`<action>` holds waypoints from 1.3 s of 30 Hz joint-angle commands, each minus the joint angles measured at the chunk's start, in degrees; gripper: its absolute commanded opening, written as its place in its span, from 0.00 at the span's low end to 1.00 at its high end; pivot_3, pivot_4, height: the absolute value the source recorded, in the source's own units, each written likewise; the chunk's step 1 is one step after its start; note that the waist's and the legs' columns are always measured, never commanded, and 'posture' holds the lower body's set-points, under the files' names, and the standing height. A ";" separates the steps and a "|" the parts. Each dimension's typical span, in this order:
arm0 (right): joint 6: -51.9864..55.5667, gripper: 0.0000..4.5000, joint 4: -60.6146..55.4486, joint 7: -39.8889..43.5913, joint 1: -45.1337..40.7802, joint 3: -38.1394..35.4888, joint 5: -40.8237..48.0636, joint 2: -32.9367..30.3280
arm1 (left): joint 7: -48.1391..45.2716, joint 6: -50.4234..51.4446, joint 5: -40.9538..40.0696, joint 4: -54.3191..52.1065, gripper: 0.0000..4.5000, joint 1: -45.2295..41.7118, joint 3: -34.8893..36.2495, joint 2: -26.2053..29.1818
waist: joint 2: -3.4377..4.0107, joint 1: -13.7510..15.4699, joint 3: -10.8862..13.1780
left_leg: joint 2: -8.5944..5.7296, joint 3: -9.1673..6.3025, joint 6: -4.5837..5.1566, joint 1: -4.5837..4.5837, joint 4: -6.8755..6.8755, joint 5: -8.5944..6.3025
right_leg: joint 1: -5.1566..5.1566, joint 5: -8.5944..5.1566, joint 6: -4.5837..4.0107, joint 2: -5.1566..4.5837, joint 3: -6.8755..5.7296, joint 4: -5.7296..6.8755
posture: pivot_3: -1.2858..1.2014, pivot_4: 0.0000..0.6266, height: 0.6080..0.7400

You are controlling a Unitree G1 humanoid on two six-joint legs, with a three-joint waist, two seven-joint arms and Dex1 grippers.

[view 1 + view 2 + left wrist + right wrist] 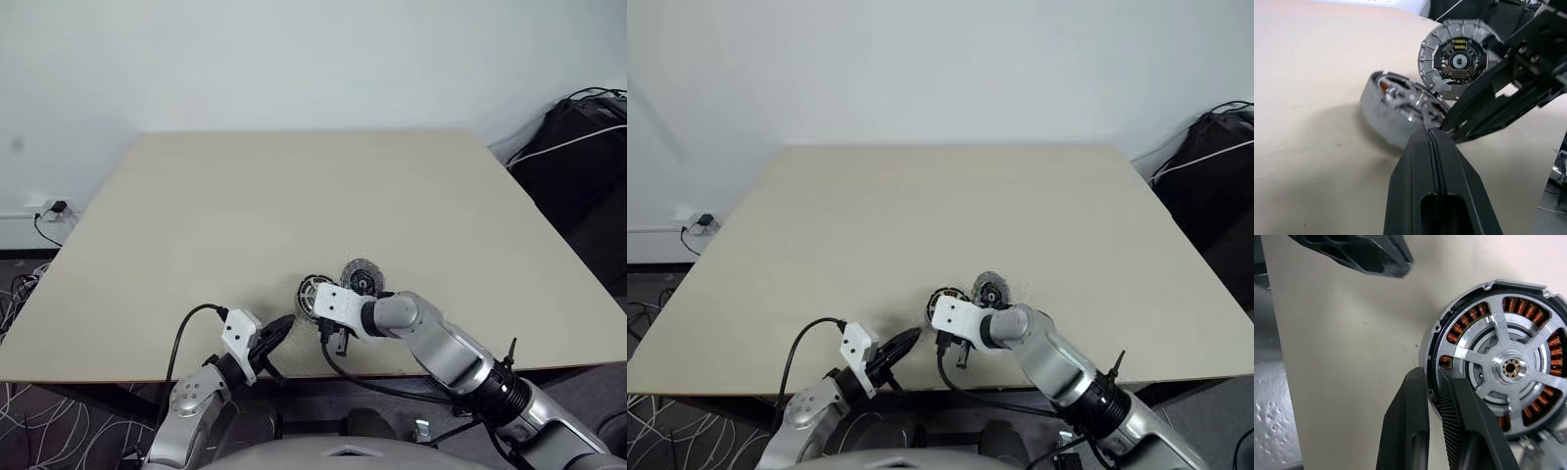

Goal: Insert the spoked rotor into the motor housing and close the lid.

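1. Looking down from the head views, the beige table carries no printed label or brand that can be read. The motor housing sits near the table's near edge, with the lid just beside it on the far right. The far and side parts of the tabletop are open surface. A wall socket with a plug sits low on the wall to the left, and dark bags with cables lie off the right edge.

2. In the same views, the left gripper hangs over the near edge, its fingers pressed together on nothing, pointing toward the housing. The right gripper reaches down onto the housing's near rim.

3. In the left wrist view, the clenched fingers point at the tilted housing, with the spoked rotor in its mouth. The lid stands on edge, inner face toward the camera, showing dark segments and gold contacts; any writing is too small to read.

4. In the right wrist view, the fingers pinch the housing's rim, one outside, one inside. The rotor sits inside, silver spokes over copper windings. Bare table lies beside the rim, toward the left gripper.
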 commanded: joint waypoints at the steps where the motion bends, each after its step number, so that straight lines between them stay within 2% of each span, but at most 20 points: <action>1: 1.29 0.02 -5.79 -0.02 -0.13 -2.40 0.88 -0.18 | -0.12 -0.33 -0.48 -1.28 0.00 -0.53 -0.41 -0.22 | -0.01 0.05 0.00 | 0.00 0.00 0.00 -0.02 -0.01 0.00 | -0.02 0.00 -0.01 0.00 0.00 0.00 | 0.52 0.00 1.00; 11: 7.69 0.02 -11.58 0.39 1.13 -2.42 4.86 0.46 | -0.45 -1.02 -0.43 -0.84 0.00 0.27 -1.02 -0.28 | -0.06 0.08 0.04 | 0.00 0.01 0.00 -0.10 -0.04 0.00 | -0.10 -0.01 0.00 -0.02 0.00 0.00 | 0.52 0.00 1.00; 23: 8.06 0.02 -0.77 -8.48 -0.05 -2.72 4.46 9.97 | -0.89 -1.79 -0.48 0.48 0.00 0.04 -1.01 -0.30 | -0.05 0.00 0.04 | 0.00 0.02 0.00 -0.10 -0.05 0.00 | -0.12 0.00 0.00 0.08 0.00 0.02 | 0.52 0.00 1.00; 30: 7.39 0.52 -1.00 -11.01 -0.29 -5.45 6.65 15.14 | -1.11 -1.94 -0.60 0.82 0.00 -0.15 -0.56 0.00 | -0.05 -0.03 0.03 | 0.00 0.01 0.00 -0.09 -0.04 0.00 | -0.11 0.00 0.00 0.20 0.01 0.03 | 0.52 0.00 1.00; 36: 6.21 0.52 -2.59 -14.45 -0.39 -10.60 9.13 20.32 | -1.67 -2.16 -0.91 1.33 0.00 -0.54 -0.40 0.17 | -0.02 -0.34 0.02 | 0.01 0.00 -0.01 -0.08 -0.07 0.00 | -0.13 0.01 -0.01 0.24 0.01 0.04 | 0.52 0.00 1.00; 39: 5.84 0.38 -3.39 -16.16 -0.21 -13.61 11.07 23.56 | -2.13 -2.15 -1.16 1.55 0.00 -0.79 -0.55 0.29 | 0.02 -0.71 0.03 | 0.00 0.02 0.00 -0.09 -0.12 0.00 | -0.16 0.02 0.02 0.25 0.04 0.04 | 0.52 0.00 1.00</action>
